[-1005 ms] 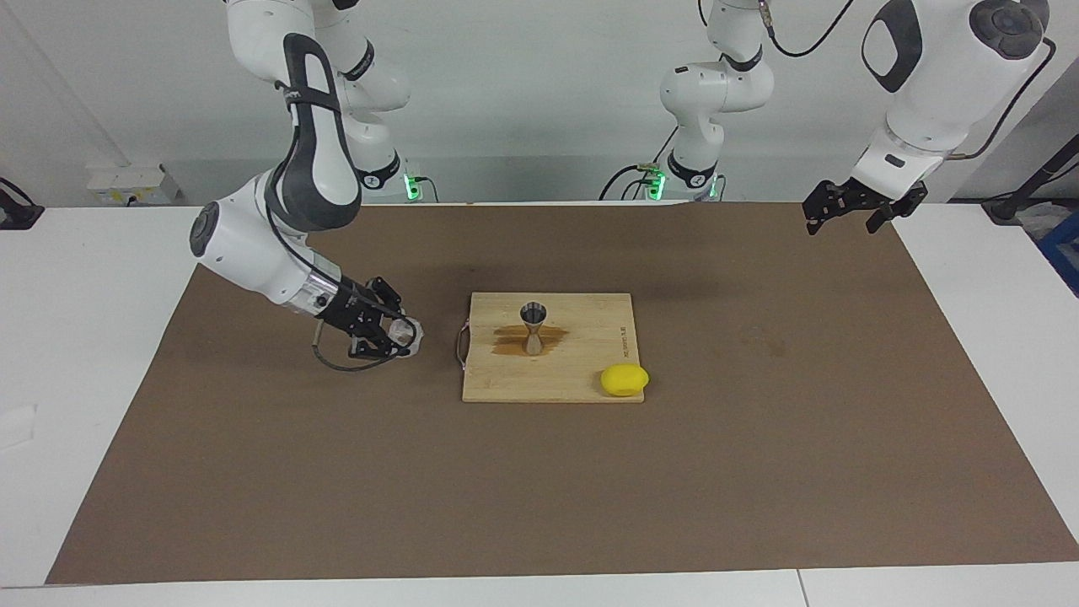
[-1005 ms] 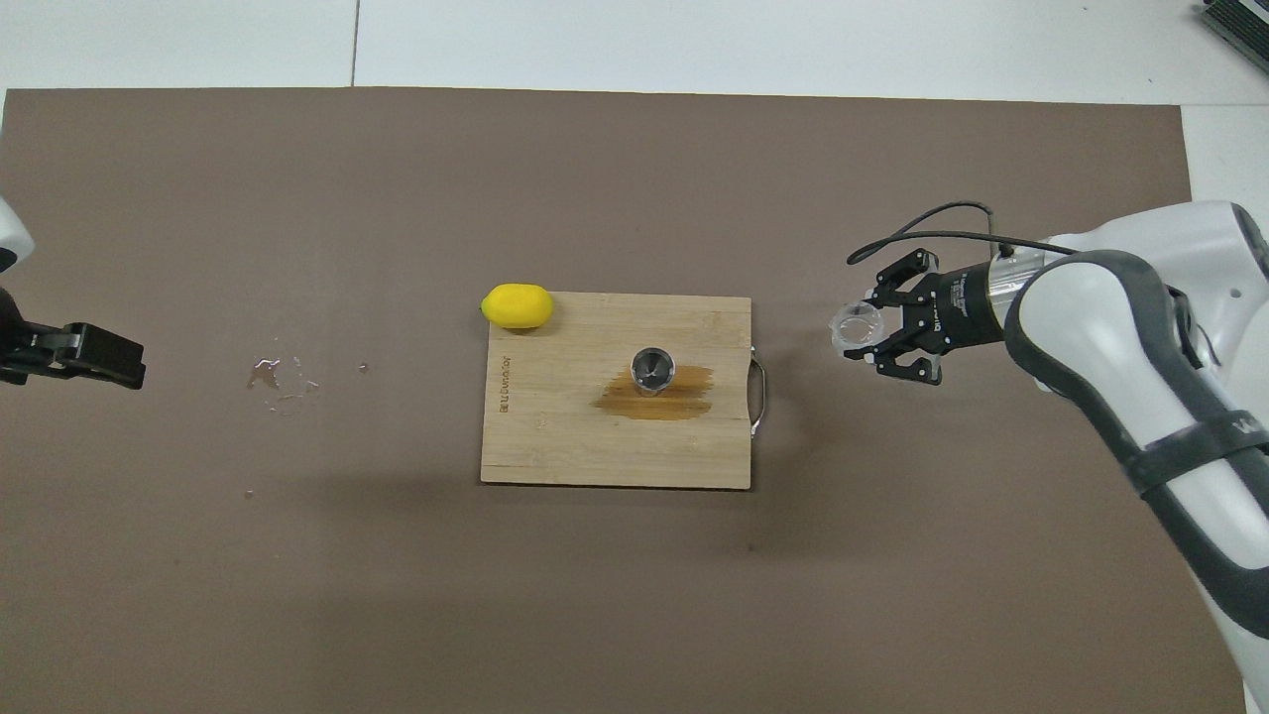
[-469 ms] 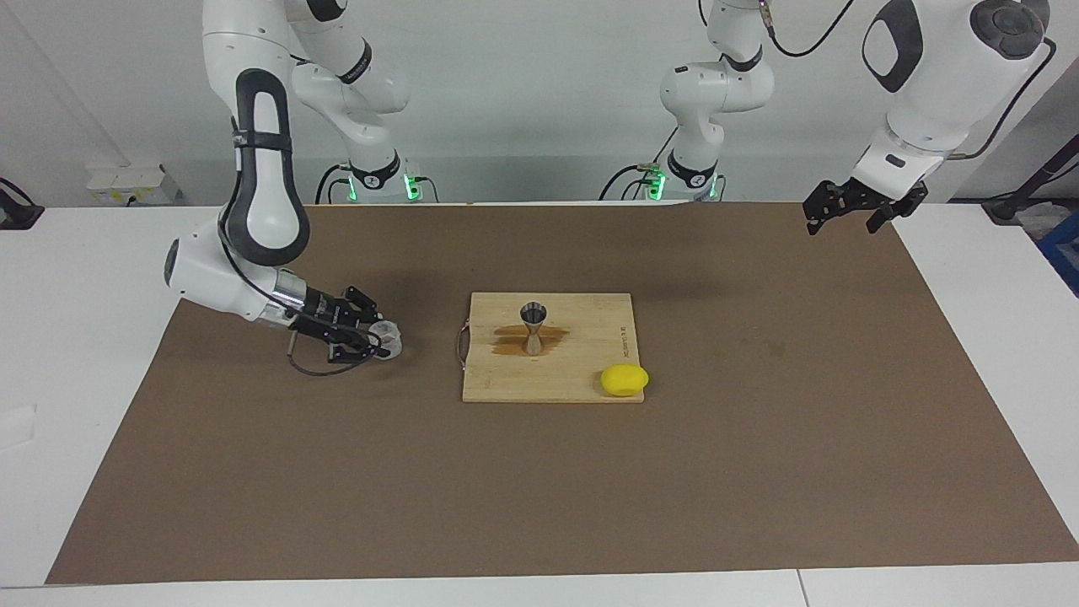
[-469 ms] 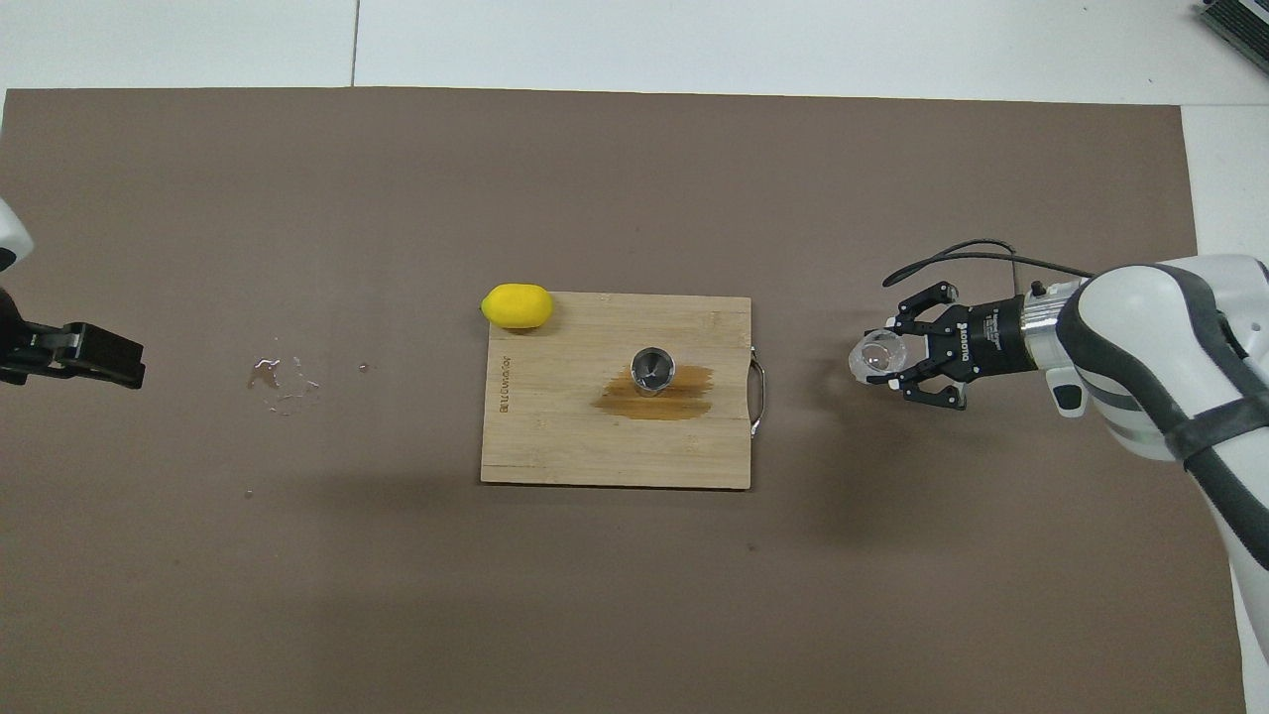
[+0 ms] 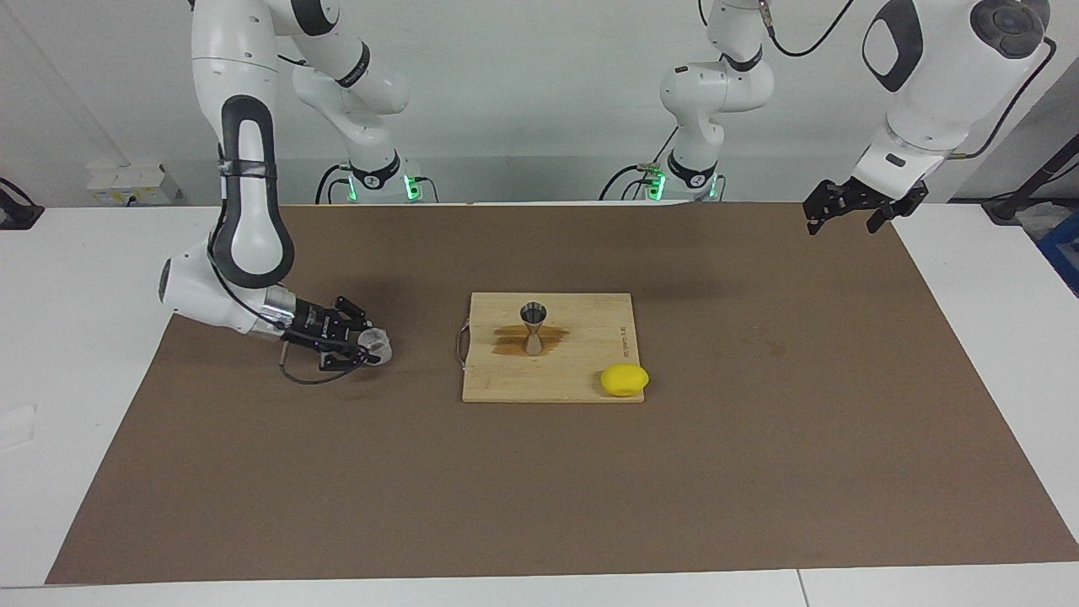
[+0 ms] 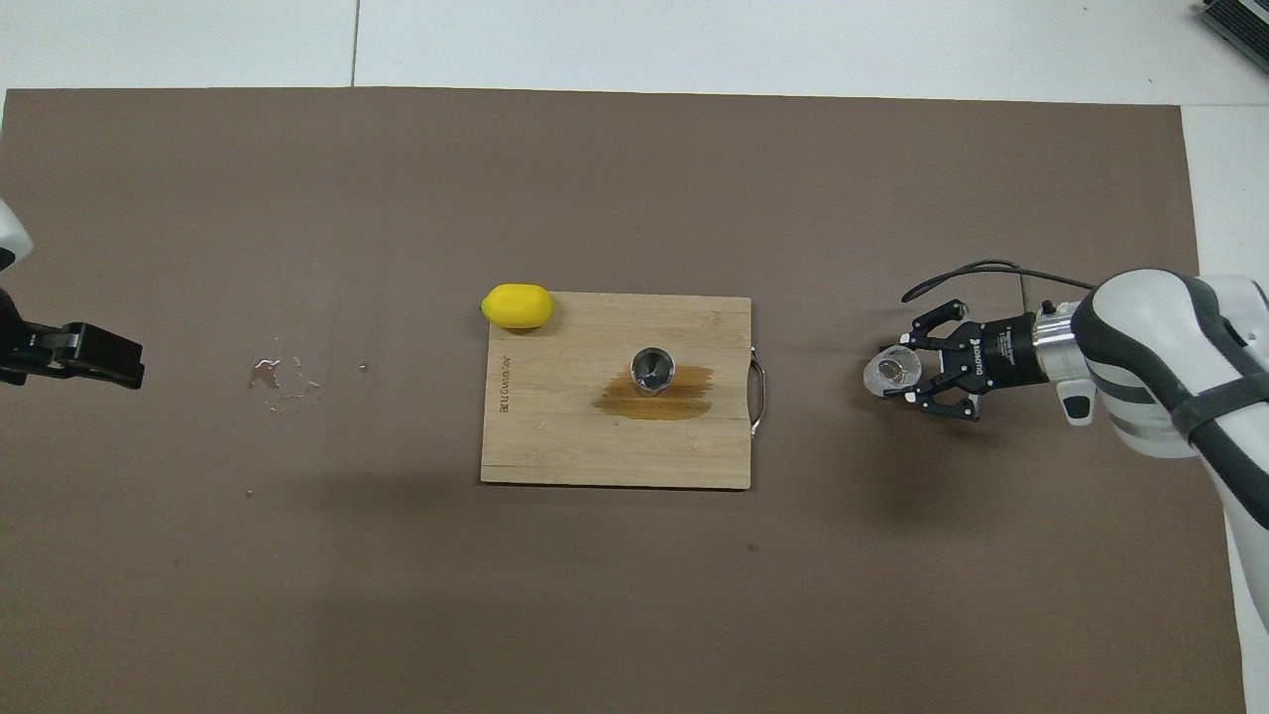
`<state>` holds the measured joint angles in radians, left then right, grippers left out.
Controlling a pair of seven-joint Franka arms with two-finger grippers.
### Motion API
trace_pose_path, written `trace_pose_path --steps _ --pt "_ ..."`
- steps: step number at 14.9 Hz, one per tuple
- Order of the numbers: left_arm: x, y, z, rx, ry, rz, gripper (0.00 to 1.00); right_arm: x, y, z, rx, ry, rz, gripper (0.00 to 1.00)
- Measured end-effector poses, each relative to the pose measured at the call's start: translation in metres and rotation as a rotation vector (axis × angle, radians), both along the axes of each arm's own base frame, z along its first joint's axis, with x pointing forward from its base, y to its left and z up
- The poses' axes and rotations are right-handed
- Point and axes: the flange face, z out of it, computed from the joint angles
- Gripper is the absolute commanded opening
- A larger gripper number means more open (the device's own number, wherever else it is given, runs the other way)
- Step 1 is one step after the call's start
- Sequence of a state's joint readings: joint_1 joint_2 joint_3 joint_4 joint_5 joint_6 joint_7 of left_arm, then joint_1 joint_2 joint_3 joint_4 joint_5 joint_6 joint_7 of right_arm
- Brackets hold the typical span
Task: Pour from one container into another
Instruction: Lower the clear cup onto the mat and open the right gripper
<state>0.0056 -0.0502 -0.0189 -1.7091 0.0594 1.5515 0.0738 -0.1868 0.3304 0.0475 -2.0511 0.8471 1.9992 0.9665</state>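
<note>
The small clear cup [image 5: 377,343] [image 6: 885,372] is held in my right gripper [image 5: 367,346] [image 6: 907,373], which is shut on it low over the brown mat, beside the cutting board toward the right arm's end. Whether the cup touches the mat I cannot tell. The grey metal jigger [image 5: 533,327] [image 6: 652,368] stands upright on the wooden cutting board [image 5: 590,358] [image 6: 555,436], with a dark wet patch [image 6: 684,399] around its foot. My left gripper [image 5: 850,209] [image 6: 99,355] waits open and empty, raised over the left arm's end of the mat.
A yellow lemon [image 5: 625,379] [image 6: 517,305] lies at the board's corner farthest from the robots, toward the left arm's end. Small drops of liquid [image 6: 283,382] sit on the mat between the board and the left gripper. A metal handle [image 6: 759,397] sticks out of the board toward the cup.
My right gripper has carried the clear cup away from the board toward the right arm's end and lowered it toward the mat. The left arm has not moved.
</note>
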Motion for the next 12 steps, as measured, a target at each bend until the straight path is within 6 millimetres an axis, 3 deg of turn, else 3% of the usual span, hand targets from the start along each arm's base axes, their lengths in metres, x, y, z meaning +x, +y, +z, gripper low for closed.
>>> trace_pose_path --steps 2,3,4,8,12 --pt "0.0 0.0 0.0 0.0 0.0 0.0 1.0 -0.002 -0.004 -0.004 -0.014 -0.003 -0.015 0.55" --pt "0.0 0.0 0.0 0.0 0.0 0.0 1.0 -0.003 -0.005 -0.004 -0.019 -0.004 -0.021 0.69" --pt "0.0 0.0 0.0 0.0 -0.001 0.0 1.0 -0.005 -0.007 -0.003 -0.022 -0.006 -0.026 1.0" --pt "0.0 0.0 0.0 0.0 -0.001 0.0 1.0 -0.012 -0.018 0.01 -0.053 -0.037 -0.045 1.0" --pt "0.0 0.0 0.0 0.0 -0.001 0.0 1.0 -0.014 -0.025 0.055 -0.16 -0.118 0.047 1.0"
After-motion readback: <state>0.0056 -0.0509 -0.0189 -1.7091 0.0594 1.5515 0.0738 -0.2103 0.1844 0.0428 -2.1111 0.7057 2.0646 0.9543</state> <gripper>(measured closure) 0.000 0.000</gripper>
